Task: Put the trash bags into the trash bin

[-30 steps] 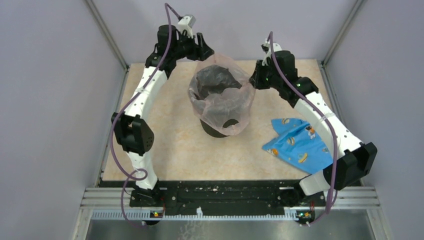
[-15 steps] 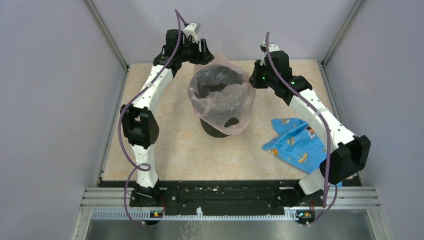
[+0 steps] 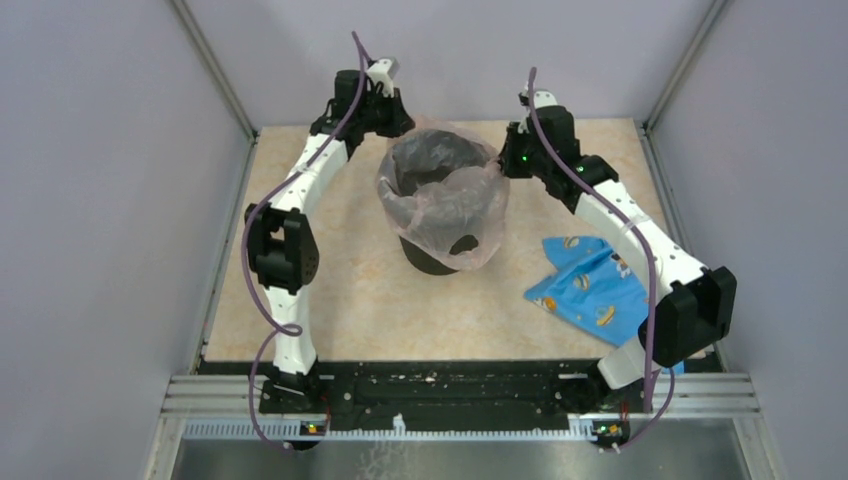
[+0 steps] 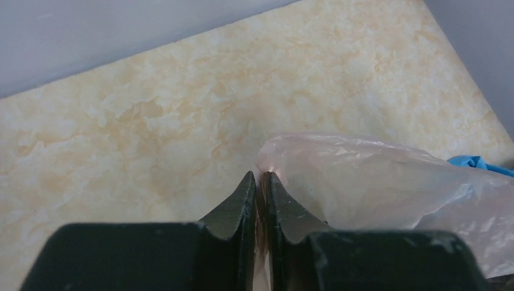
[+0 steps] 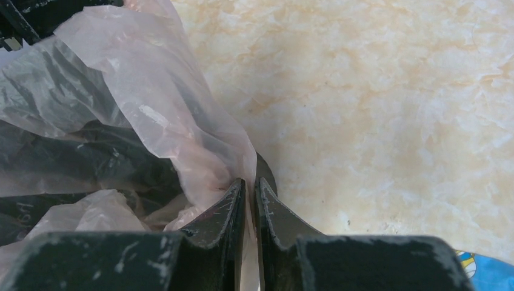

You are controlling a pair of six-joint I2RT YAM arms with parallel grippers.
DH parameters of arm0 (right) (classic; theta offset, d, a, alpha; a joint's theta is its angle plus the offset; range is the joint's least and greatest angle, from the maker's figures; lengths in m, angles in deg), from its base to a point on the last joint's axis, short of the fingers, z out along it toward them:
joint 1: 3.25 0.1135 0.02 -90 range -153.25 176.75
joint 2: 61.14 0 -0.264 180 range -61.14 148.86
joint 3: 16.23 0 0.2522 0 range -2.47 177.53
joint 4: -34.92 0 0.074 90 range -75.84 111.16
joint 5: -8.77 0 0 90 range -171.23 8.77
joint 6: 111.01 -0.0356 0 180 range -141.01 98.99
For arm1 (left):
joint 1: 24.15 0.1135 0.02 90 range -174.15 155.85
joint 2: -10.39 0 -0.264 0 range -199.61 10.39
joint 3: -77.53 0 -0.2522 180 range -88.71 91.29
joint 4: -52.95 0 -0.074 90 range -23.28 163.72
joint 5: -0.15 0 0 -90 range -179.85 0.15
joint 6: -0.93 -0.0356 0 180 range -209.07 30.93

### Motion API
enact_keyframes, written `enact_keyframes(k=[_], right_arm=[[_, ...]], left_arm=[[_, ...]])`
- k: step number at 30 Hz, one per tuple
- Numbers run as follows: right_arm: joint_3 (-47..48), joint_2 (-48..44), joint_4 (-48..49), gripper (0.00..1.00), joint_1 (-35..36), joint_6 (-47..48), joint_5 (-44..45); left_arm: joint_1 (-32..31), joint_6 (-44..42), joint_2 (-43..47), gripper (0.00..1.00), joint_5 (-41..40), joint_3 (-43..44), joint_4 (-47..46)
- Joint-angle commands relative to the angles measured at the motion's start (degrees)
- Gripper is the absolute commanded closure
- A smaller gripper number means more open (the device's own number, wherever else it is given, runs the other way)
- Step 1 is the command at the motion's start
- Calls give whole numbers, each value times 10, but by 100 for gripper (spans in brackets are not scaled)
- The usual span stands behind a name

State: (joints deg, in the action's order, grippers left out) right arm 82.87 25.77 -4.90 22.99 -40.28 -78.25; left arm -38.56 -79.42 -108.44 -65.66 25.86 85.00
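Observation:
A pale-pink translucent trash bag [image 3: 455, 215] is draped over the round black trash bin [image 3: 430, 262] at the middle of the table, its film hanging down the bin's outside. My left gripper [image 3: 400, 122] is at the bag's far-left edge, shut on the film [image 4: 339, 176]. At the bag's far-right edge my right gripper [image 3: 508, 152] is shut on the film [image 5: 151, 115] too. The bin's dark inside [image 5: 73, 157] shows through the film in the right wrist view.
A blue patterned cloth [image 3: 595, 288] lies on the table to the right of the bin, beside the right arm. Its blue corner [image 4: 482, 163] peeks past the bag. Grey walls enclose the table [image 3: 340, 300] on three sides.
My left gripper moved down toward the bag's far-left edge and shut on the film. The right gripper shifted slightly toward the back, still shut on the film.

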Motion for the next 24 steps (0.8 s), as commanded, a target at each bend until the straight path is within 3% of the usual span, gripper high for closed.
enact_keyframes(k=[1,4,11,15,20,24], right_arm=[[-32,4,44,89,-4,-13,-12],[-49,1,62,89,-10,-24,-28],[-63,-9,68,85,-14,-28,-25],[-70,-29,63,71,-16,-33,-17],[-78,-77,33,44,-18,-33,5],[-97,-122,3,33,-25,-39,8]], left_arm=[[8,8,16,87,-3,-31,-40],[9,9,17,94,-2,-42,-41],[9,24,39,98,-4,-100,-69],[9,29,50,99,-6,-129,-78],[9,32,62,100,-5,-150,-87],[9,34,68,100,-7,-159,-90]])
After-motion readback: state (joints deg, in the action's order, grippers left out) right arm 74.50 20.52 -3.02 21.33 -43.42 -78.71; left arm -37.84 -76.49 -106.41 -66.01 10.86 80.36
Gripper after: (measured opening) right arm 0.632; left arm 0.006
